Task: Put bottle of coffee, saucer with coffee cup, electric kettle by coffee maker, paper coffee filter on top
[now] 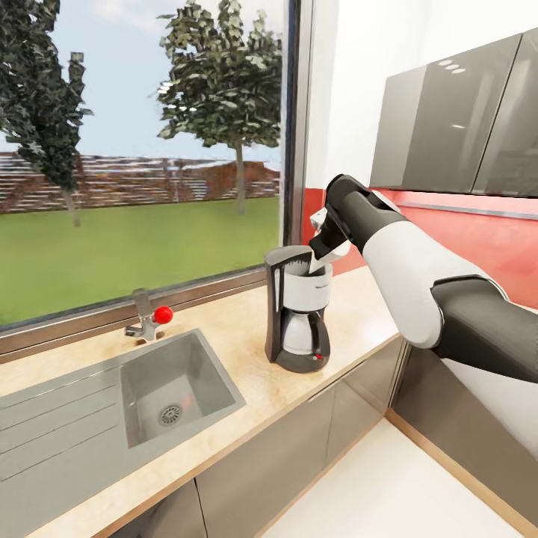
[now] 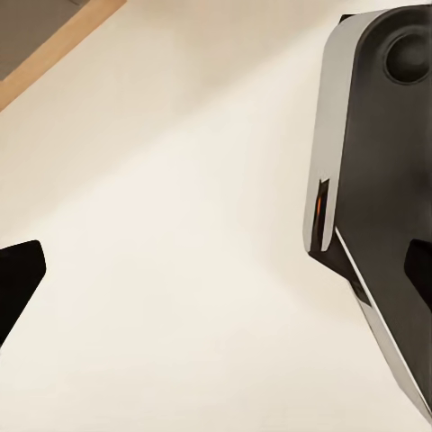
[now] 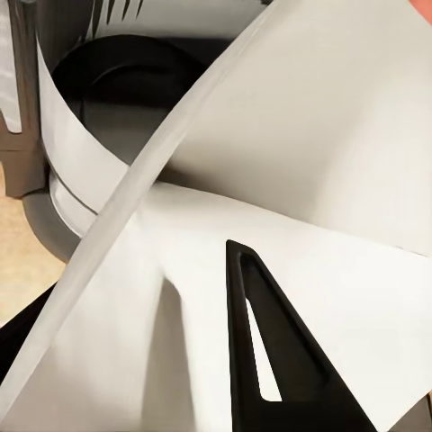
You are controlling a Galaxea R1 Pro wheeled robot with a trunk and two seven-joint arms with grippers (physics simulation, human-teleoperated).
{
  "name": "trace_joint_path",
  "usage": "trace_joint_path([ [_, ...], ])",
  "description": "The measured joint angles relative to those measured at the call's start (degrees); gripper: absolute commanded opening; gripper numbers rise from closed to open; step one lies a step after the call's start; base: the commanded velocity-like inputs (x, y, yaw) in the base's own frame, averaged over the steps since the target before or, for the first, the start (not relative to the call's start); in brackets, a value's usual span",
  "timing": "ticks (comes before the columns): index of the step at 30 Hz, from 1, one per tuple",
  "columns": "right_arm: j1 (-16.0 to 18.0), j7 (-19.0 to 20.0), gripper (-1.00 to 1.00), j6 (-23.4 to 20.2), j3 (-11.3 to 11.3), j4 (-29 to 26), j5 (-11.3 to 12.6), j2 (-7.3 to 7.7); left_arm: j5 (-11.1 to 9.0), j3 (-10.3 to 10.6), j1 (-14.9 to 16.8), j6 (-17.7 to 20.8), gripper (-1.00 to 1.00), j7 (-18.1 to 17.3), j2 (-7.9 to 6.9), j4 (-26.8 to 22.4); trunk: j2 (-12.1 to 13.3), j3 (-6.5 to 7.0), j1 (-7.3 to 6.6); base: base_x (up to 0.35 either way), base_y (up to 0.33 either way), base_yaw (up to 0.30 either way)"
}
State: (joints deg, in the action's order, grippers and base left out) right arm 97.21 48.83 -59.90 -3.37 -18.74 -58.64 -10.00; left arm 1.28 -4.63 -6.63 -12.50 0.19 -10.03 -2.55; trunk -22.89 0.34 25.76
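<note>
White paper filter (image 3: 297, 180), pinched in the right gripper (image 1: 323, 250), hangs over the coffee maker (image 1: 297, 310); centre it before letting go.

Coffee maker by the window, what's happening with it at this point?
The right gripper holds a white paper coffee filter at the open top of the coffee maker, which stands on the countertop beside the sink. The filter is clamped between the fingers, not yet released. No bottle, saucer, cup or kettle is beside the machine.
</note>
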Motion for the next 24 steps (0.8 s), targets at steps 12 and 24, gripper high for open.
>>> trace_joint_path([
  [12, 0.0, -1.2, -1.0, 0.0, 0.1, -0.1, 0.0, 0.0, 0.0, 0.0, 0.0, 0.0, 1.0, 0.1, 0.08, 0.0, 0.0, 0.0, 0.0, 0.0, 0.024, 0.0],
  [24, 0.0, -4.3, -1.0, 0.0, 0.1, 0.1, 0.2, 0.0, 0.0, 0.0, 0.0, 0.0, 1.0, 0.1, 0.02, 0.0, 0.0, 0.0, 0.0, 0.0, 0.0, 0.0],
])
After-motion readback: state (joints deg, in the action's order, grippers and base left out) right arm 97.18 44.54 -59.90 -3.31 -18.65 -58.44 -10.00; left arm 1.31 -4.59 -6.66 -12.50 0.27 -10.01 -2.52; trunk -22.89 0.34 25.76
